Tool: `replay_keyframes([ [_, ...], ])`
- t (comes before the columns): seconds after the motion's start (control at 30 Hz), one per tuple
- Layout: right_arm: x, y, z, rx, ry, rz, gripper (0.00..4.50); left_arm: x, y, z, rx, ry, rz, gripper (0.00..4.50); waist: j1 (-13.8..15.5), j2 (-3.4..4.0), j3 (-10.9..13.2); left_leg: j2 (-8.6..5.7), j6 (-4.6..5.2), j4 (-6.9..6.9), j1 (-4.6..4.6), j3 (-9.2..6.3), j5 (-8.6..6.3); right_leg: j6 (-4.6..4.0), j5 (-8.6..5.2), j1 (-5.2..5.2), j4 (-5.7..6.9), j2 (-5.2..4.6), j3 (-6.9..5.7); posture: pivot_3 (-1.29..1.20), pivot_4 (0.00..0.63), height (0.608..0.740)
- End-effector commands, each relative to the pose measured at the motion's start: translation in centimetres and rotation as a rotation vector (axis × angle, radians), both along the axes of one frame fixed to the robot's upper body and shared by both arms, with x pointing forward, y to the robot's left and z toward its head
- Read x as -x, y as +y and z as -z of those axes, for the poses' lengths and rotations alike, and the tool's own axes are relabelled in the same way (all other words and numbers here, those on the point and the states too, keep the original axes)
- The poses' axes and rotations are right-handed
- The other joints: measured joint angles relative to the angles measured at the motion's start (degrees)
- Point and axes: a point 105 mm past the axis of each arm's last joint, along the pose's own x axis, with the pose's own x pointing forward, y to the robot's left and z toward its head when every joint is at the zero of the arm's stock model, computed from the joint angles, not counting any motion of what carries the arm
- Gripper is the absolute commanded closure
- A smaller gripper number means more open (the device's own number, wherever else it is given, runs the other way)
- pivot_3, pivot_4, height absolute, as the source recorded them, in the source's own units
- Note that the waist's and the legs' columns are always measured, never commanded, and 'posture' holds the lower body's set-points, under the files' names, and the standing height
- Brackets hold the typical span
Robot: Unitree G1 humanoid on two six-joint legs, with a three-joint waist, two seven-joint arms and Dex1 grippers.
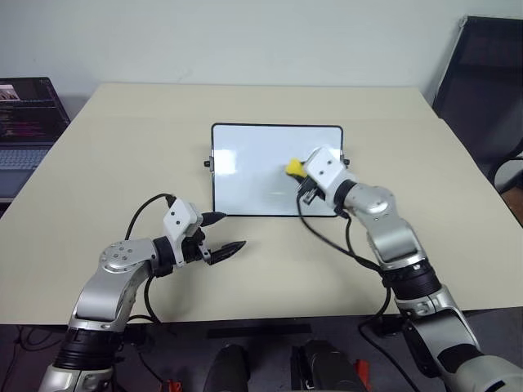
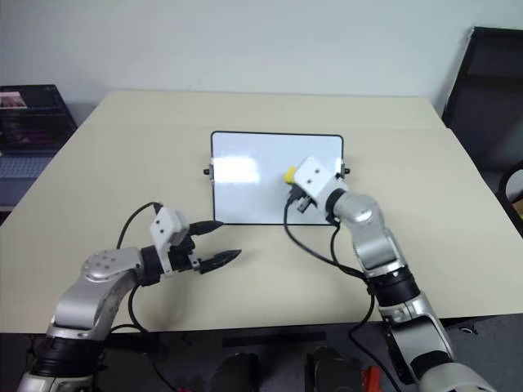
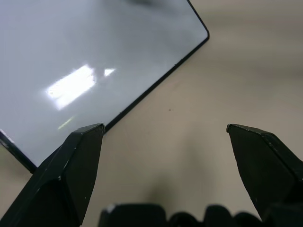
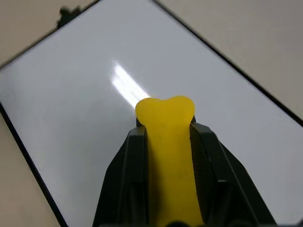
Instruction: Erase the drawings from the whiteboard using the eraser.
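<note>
While it waits off the board, the left pincer (image 1: 222, 235) hangs spread and empty over the surface (image 1: 122, 163) — clear of the wiping. Beyond it, the right pincer (image 4: 166, 137) pinches the eraser (image 1: 294, 167) above the whiteboard (image 1: 245, 175) — lifted, probably since no drawings show. No containers here.

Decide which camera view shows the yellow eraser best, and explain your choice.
The right wrist view: the eraser sits close up, clamped between the right gripper fingers above the whiteboard. Both eye views show the eraser as a small yellow patch poking from that gripper. The left wrist view gives whiteboard, table and the open left gripper.
</note>
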Motion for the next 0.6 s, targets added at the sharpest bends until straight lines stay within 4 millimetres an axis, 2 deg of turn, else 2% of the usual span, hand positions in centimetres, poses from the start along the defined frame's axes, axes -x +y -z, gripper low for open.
replay_keyframes([
  [0.03, 2.4, -1.7, -1.4, -0.105, 0.054, -0.031, 3.64, -0.6, 0.4, -2.1, 0.039, -0.068, -0.036, 0.0, 0.01, 0.0, 0.0, 0.01, 0.0, 0.0, 0.01, -0.01, 0.0, 0.0, 0.0, 0.0, 0.0, 0.0, 0.01, 0.0, 0.15, 0.74],
  [0.17, 5.7, -3.4, -0.7, -0.152, 0.145, -0.064, 3.64, -0.6, 0.4, -2.7, 0.056, -0.077, -0.051, 0.0, 0.0, 0.02, 0.01, -0.01, 0.0, 0.0, -0.01, -0.05, 0.0, 0.08, -0.05, 0.0, -0.02, -0.02, 0.01, 0.0, 0.15, 0.74],
  [0.3, 9.0, -5.7, 1.8, -0.203, 0.252, -0.022, 3.64, -0.7, 0.6, -3.0, 0.067, -0.075, -0.078, 0.0, 0.0, 0.01, 0.01, -0.01, 0.0, -0.02, -0.01, -0.07, -0.01, 0.07, -0.09, 0.03, -0.04, -0.02, 0.02, 0.0, 0.15, 0.74],
  [0.43, 10.0, -6.7, 3.0, -0.233, 0.269, 0.052, 3.64, -0.8, 0.4, -3.4, 0.087, -0.082, -0.098, 0.0, -0.4, 0.02, 0.01, 0.02, -0.01, 0.0, 0.07, 0.01, 0.0, 0.09, -0.1, 0.03, -0.02, 0.0, 0.03, 0.0, 0.15, 0.74],
  [0.6, 10.3, -6.4, 3.7, -0.244, 0.278, 0.071, 3.64, -0.4, -0.2, -3.4, 0.089, -0.077, -0.093, 0.0, -0.37, 0.01, 0.01, 0.02, 0.0, 0.04, 0.13, 0.07, 0.0, 0.15, -0.06, 0.04, 0.0, 0.02, 0.12, 0.0, 0.15, 0.74],
])
